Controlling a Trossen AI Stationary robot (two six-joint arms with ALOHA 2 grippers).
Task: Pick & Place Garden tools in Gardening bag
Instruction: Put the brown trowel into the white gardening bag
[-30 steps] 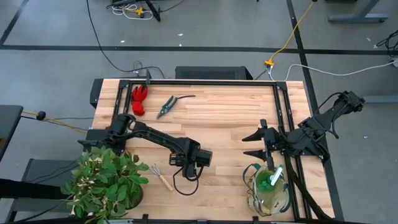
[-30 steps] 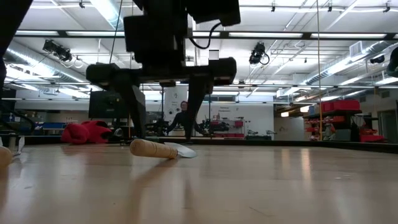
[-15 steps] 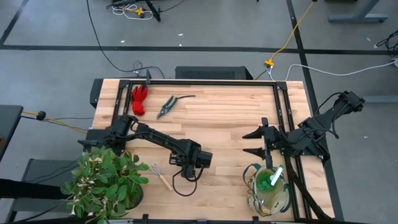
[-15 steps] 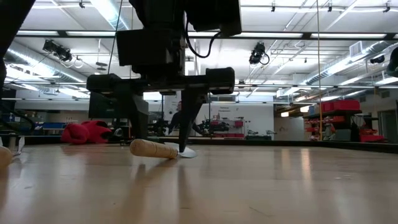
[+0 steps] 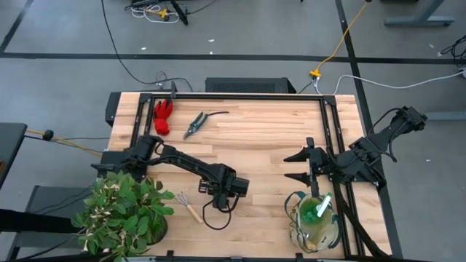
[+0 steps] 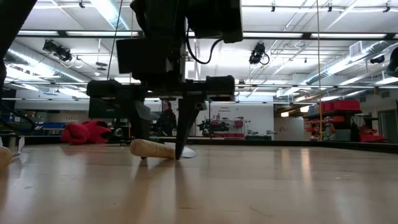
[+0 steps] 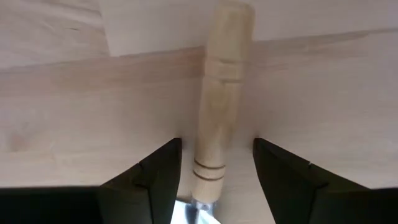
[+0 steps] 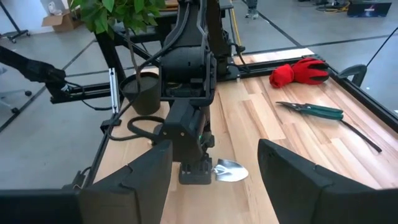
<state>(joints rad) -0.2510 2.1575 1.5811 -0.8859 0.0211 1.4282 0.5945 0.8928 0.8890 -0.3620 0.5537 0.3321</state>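
A silver trowel with a light wooden handle [image 7: 219, 106] lies flat on the table, its blade [image 8: 230, 169] showing in the right wrist view. My left gripper [image 5: 222, 195] is open, pointing down. Its fingers [image 6: 140, 127] stand on either side of the handle near the blade end, with a gap on both sides. The beige gardening bag [image 5: 314, 227] stands at the near right with a green-and-white item [image 5: 321, 207] in it. My right gripper [image 5: 301, 167] is open and empty just beyond the bag.
A small rake [image 5: 188, 206] lies left of the trowel. Red gloves [image 5: 162, 116] and dark pruning shears [image 5: 202, 121] lie at the far left. A leafy potted plant [image 5: 120, 212] stands at the near left corner. Bare wood lies between trowel and bag.
My left gripper has come down over the trowel until its fingertips stand at the table on either side of the handle. The trowel has stayed where it was.
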